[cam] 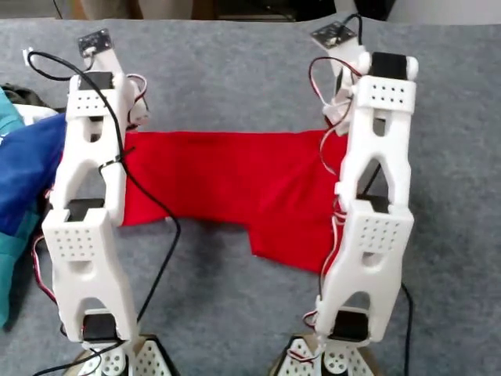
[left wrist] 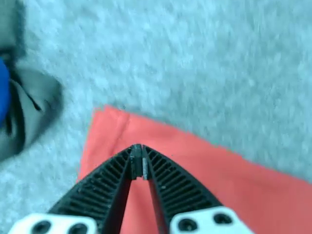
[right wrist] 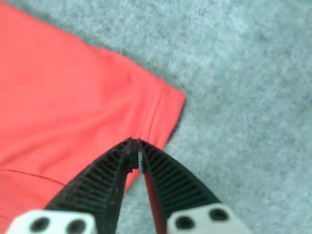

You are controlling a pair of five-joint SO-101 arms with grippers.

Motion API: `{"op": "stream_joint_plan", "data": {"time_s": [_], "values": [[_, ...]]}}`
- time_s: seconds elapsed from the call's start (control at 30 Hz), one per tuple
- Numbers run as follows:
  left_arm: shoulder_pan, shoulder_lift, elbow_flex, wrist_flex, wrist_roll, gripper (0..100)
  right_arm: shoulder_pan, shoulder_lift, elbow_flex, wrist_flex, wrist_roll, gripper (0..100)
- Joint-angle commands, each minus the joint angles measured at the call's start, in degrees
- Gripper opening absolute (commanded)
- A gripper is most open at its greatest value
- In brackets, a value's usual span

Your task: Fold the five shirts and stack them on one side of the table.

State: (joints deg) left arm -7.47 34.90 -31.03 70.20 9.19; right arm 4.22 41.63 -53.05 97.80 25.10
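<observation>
A red shirt point(cam: 235, 184) lies spread across the grey table between my two arms. In the left wrist view my left gripper point(left wrist: 138, 161) is shut, its tips above the red shirt point(left wrist: 204, 180) just inside one far corner. My right gripper point(right wrist: 136, 156) is shut too, and red cloth shows between its fingers near the hem of the shirt's point(right wrist: 73, 97) other far corner. From above, the left gripper point(cam: 131, 125) and right gripper point(cam: 341, 121) sit at the two ends of the shirt's straight far edge. A flap of the shirt sticks out toward the front right.
A heap of other shirts, blue point(cam: 23, 168) and teal point(cam: 12, 258), lies at the table's left edge beside the left arm. A grey garment point(left wrist: 29, 107) lies close to the red corner. Cables hang along both arms. Bare grey table point(cam: 235, 70) stretches beyond the shirt.
</observation>
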Motion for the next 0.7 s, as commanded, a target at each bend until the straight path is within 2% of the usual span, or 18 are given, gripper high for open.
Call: {"op": "stream_joint_plan", "data": {"time_s": [0.0,0.23,0.4,0.5,0.67], "values": [[-1.76,1.01,0.79,-4.48,0.26,2,1.27,-3.82,2.24,-1.58,0.35,0.5],[-1.93,7.34,0.26,-6.59,-0.26,2,0.66,-5.41,21.14,-13.1,0.26,0.5],[-3.87,10.33,-2.29,-7.38,-0.26,2,1.1,-7.69,36.44,-26.37,0.18,0.5],[-5.89,12.18,-4.04,-6.77,-0.26,2,2.95,-6.9,39.87,-31.12,0.09,0.5],[-6.59,12.53,-4.4,-6.77,-0.26,2,4.79,-4.09,35.21,-29.27,0.09,0.5]]}}
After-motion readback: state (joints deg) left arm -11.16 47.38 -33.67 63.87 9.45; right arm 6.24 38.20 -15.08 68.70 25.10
